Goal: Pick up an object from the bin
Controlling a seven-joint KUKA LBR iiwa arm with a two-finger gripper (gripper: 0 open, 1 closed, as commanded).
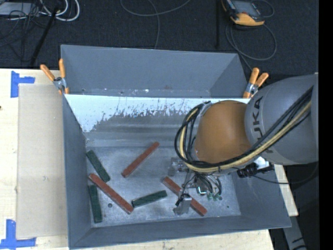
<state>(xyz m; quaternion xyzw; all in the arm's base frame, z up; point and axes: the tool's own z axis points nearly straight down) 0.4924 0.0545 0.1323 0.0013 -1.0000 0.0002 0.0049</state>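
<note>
A long flat red-brown stick (169,184) lies near the front right corner of the grey metal bin (75,181), the gripper (182,203) low over it, open or closed I cannot tell.

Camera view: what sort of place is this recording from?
Probably a robotics lab test cell: a grey metal bin of loose red-brown and dark green sticks, the arm's gripper down inside it, and cables on the dark floor behind.
</note>
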